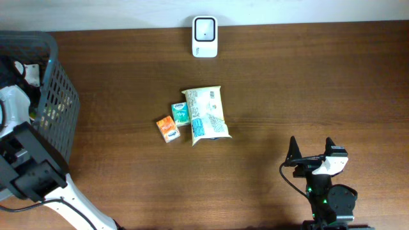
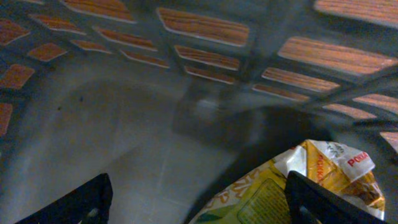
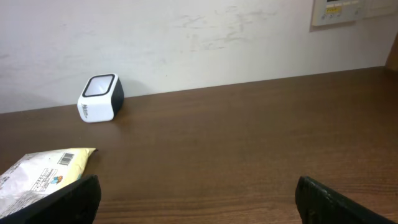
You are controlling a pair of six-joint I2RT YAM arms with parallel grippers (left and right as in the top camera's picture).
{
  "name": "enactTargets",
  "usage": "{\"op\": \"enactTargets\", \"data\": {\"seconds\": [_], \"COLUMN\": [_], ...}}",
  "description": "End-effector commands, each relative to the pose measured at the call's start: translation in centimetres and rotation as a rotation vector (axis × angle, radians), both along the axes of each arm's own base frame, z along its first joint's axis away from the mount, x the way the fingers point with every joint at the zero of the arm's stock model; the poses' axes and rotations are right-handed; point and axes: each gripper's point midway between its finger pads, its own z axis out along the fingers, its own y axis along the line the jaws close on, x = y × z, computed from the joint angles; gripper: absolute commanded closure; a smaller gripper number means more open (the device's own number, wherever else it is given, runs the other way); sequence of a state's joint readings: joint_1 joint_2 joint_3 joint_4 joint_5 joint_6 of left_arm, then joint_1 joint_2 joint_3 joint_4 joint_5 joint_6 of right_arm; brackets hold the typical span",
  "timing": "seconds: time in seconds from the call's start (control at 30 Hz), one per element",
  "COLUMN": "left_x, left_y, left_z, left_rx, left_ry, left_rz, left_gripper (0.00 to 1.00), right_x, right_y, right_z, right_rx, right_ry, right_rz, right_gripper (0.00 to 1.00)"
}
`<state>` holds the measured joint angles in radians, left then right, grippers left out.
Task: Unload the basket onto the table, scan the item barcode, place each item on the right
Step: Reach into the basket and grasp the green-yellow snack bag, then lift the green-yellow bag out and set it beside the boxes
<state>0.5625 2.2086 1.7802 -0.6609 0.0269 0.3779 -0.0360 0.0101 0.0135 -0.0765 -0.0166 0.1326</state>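
The white barcode scanner (image 1: 205, 36) stands at the table's far edge, also seen in the right wrist view (image 3: 99, 98). A cream snack bag (image 1: 206, 115) lies mid-table with its printed side up, next to a small green box (image 1: 181, 114) and a small orange box (image 1: 167, 128). My left gripper (image 2: 199, 208) is down inside the dark mesh basket (image 1: 61, 96), open wide. A yellow packet (image 2: 280, 193) lies on the basket floor beside its right finger (image 2: 317, 202), and the jaws are not closed on it. My right gripper (image 1: 311, 148) is open near the front right, holding nothing.
The basket stands at the table's left edge, and my left arm (image 1: 25, 163) reaches into it from the front. In the right wrist view the cream bag (image 3: 37, 177) lies left of the gripper, and bare wood stretches to the wall (image 3: 217, 37).
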Motion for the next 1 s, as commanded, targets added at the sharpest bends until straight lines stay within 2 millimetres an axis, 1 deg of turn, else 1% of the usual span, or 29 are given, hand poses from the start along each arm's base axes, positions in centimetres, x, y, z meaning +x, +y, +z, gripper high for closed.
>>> {"op": "enactTargets", "data": {"seconds": [0.0,0.03,0.07,0.1,0.17,0.2,0.23,0.3,0.33,0.37,0.4,0.43,0.47,0.5,0.53,0.57,0.6,0.7,0.73,0.8,0.87,0.97], "left_x": [-1.1,-1.4,-2.3,-3.3,-5.6,-6.7,-7.7,-8.8,-8.7,-7.7,-5.9,-4.2,-1.5,0.1,0.3,-1.0,-2.2,-5.4,-6.4,-7.9,-8.6,-8.6], "left_y": [-0.4,-0.4,0.2,1.4,3.7,5.1,6.0,6.4,6.3,5.9,5.2,4.6,3.1,1.5,0.0,-1.1,-1.6,-1.4,-1.4,-1.4,-0.9,-1.0], "left_z": [-2.5,-2.6,-2.8,-2.8,-2.8,-2.6,-2.5,-2.7,-2.8,-2.6,-1.7,-0.4,1.9,3.4,3.5,2.6,1.8,0.2,-0.3,-0.9,-1.2,-1.6], "left_rx": [-0.004,-0.01,-0.001,0.036,0.097,0.121,0.122,0.104,0.097,0.071,0.032,0.0,-0.044,-0.072,-0.079,-0.086,-0.106,-0.184,-0.212,-0.257,-0.273,-0.28], "left_ry": [0.09,0.1,0.13,0.166,0.235,0.247,0.254,0.269,0.266,0.225,0.162,0.101,0.007,-0.049,-0.034,0.04,0.096,0.196,0.221,0.259,0.269,0.275], "left_rz": [-0.074,-0.072,-0.051,-0.015,0.069,0.169,0.233,0.262,0.259,0.238,0.201,0.139,0.011,-0.119,-0.222,-0.312,-0.329,-0.286,-0.274,-0.254,-0.237,-0.237], "left_gripper": [0.25,0.25,0.25,0.24,0.25,0.23,0.23,0.23,0.23,0.23,0.22,0.22,0.22,0.21,0.21,0.23,0.24,0.26,0.28,0.31,0.34,0.37], "right_x": [0.0,0.0,0.0,0.0,0.0,0.0,0.0,0.0,0.0,0.0,0.0,0.0,0.0,0.0,0.0,0.0,0.0,0.0,0.0,0.0,0.0,0.0], "right_y": [-0.2,-0.2,-0.2,-0.2,-0.2,-0.2,-0.2,-0.2,-0.2,-0.2,-0.2,-0.2,-0.2,-0.2,-0.2,-0.2,-0.2,-0.2,-0.2,-0.2,-0.2,-0.2], "right_z": [-0.3,-0.3,-0.3,-0.3,-0.3,-0.3,-0.3,-0.3,-0.3,-0.3,-0.3,-0.3,-0.3,-0.3,-0.3,-0.3,-0.3,-0.3,-0.3,-0.3,-0.3,-0.3], "right_rx": [0.002,0.002,0.002,0.002,0.002,0.002,0.002,0.002,0.002,0.002,0.002,0.002,0.002,0.002,0.002,0.002,0.002,0.002,0.002,0.002,0.002,0.002], "right_ry": [0.003,0.003,0.003,0.003,0.003,0.003,0.003,0.003,0.003,0.003,0.003,0.003,0.003,0.003,0.003,0.003,0.003,0.003,0.003,0.003,0.003,0.003], "right_rz": [-0.013,-0.013,-0.013,-0.013,-0.013,-0.013,-0.013,-0.013,-0.013,-0.013,-0.013,-0.013,-0.013,-0.013,-0.013,-0.013,-0.013,-0.013,-0.013,-0.013,-0.013,-0.013], "right_gripper": [0.01,0.01,0.01,0.01,0.01,0.01,0.01,0.01,0.01,0.01,0.01,0.01,0.01,0.01,0.01,0.01,0.01,0.01,0.01,0.01,0.01,0.01]}}
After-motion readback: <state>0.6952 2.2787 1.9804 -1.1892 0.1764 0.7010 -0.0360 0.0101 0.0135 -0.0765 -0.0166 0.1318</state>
